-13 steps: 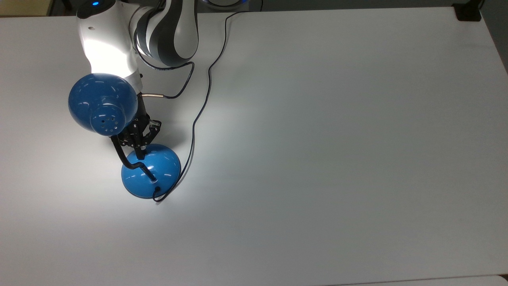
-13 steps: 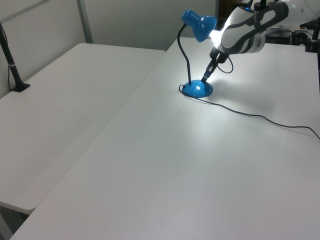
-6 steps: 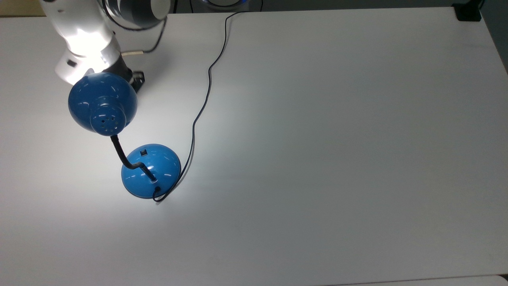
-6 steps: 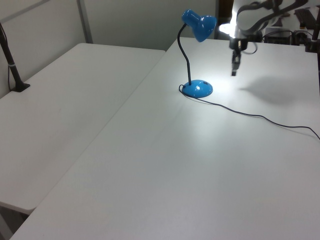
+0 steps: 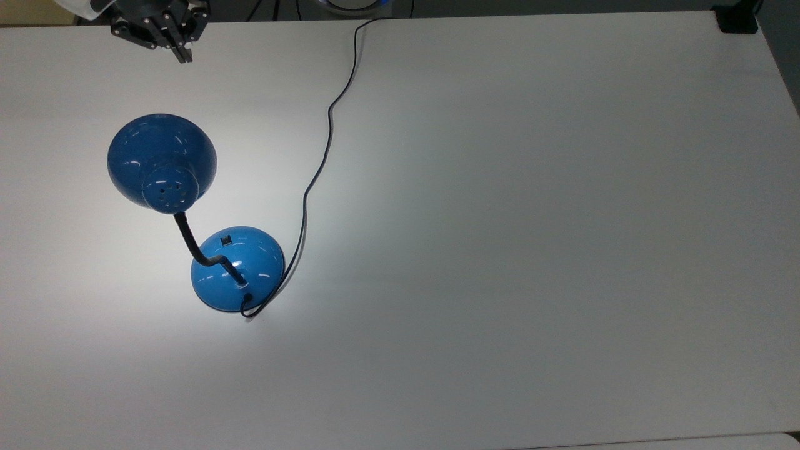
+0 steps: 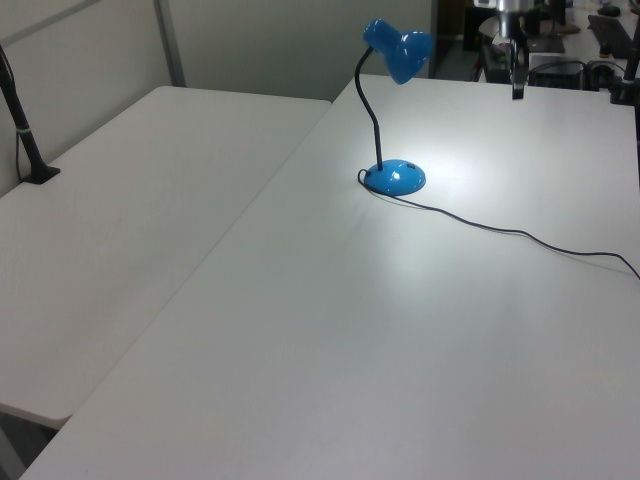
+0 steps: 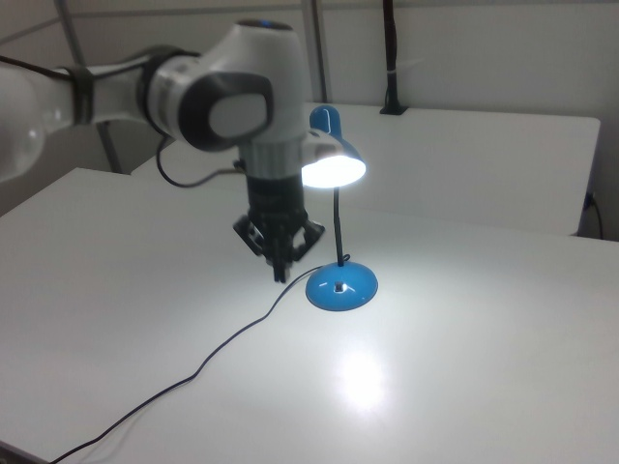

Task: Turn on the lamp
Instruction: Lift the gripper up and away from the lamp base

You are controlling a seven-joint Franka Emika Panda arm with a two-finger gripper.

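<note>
The blue lamp (image 5: 161, 161) stands at the top view's left, its dome shade lifted on a black gooseneck above the round blue base (image 5: 240, 275). A small black switch (image 5: 226, 239) sits on the base. The shade (image 7: 334, 159) glows in the right view and throws a bright patch on the table. From the base a black cord (image 5: 319, 169) runs to the far edge. My gripper (image 5: 183, 56) hangs shut and holds nothing, well clear of the lamp near the top view's upper left corner. In the left view the gripper (image 6: 518, 90) is high at the right of the shade (image 6: 398, 50).
The lamp stands on a wide white table (image 5: 500, 250). A black clamp (image 5: 737, 19) sits at its far right corner in the top view. A second white table (image 6: 120, 200) adjoins at the left view's left, with a black post (image 6: 25, 140).
My gripper has left the lamp's base, where it touched the switch a second ago, and has risen away toward the top view's upper left. The lamp has not moved.
</note>
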